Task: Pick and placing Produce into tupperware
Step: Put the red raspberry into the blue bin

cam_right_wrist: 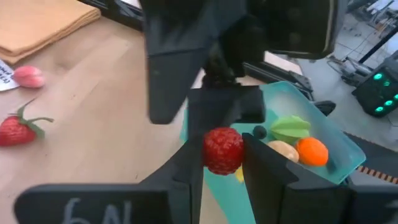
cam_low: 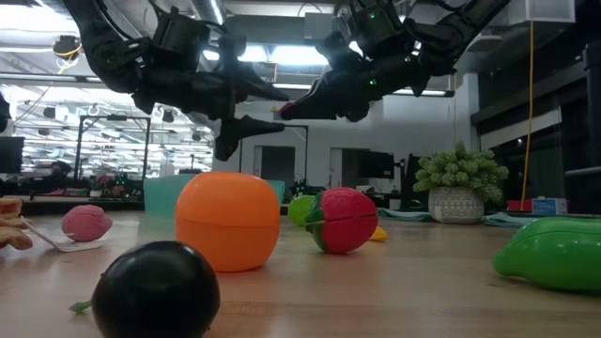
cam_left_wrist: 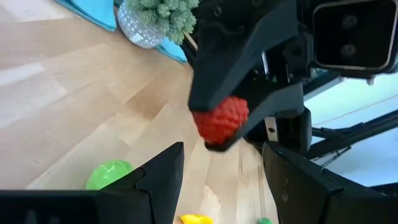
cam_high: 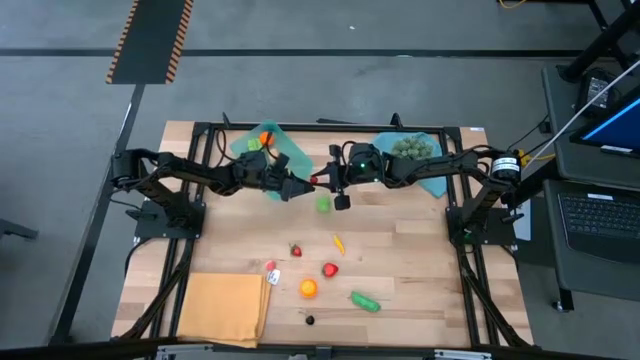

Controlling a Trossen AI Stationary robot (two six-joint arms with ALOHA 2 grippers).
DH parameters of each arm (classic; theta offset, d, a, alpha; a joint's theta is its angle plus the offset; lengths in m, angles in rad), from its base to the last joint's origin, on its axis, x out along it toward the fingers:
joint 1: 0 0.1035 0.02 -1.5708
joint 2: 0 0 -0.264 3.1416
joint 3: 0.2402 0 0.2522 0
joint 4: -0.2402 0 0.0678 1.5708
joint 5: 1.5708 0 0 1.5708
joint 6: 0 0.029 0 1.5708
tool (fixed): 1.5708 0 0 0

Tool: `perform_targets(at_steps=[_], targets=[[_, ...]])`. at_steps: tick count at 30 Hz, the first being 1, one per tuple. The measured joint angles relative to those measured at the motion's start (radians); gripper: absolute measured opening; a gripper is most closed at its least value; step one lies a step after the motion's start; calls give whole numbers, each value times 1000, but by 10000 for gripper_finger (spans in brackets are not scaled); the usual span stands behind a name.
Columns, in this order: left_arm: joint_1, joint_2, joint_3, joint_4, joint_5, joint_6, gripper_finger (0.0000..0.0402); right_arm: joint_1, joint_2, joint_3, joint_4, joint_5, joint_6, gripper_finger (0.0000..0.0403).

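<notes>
Right gripper is pinching a red raspberry between its fingertips, mid-air near the upper middle of the high view. Left gripper is facing it head-on, jaws standing apart, with the berry sitting just past the fingertips and roughly on the gap's centreline. Looks like a handover in progress, judging from the pose; the left jaws are not yet on the berry.

Key relation: the tupperware is lying at the upper left of the high view, under and behind the left gripper, so the left arm is the nearer one for the drop. It is already holding an orange piece and a green piece.

The berry is roundish, with no long axis to align.

Table: bare wood, flat. More produce is scattered lower centre: orange fruit, green pod, strawberry. The bushy grey-green cluster is sitting upper right, well clear. Room behind is open lab space.
</notes>
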Motion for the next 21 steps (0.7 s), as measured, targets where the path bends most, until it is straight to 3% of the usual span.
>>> perform_targets(at_steps=[21], targets=[[-18,0,0,23,-82,-8,209,21,0,0,7,-19,2,92]])
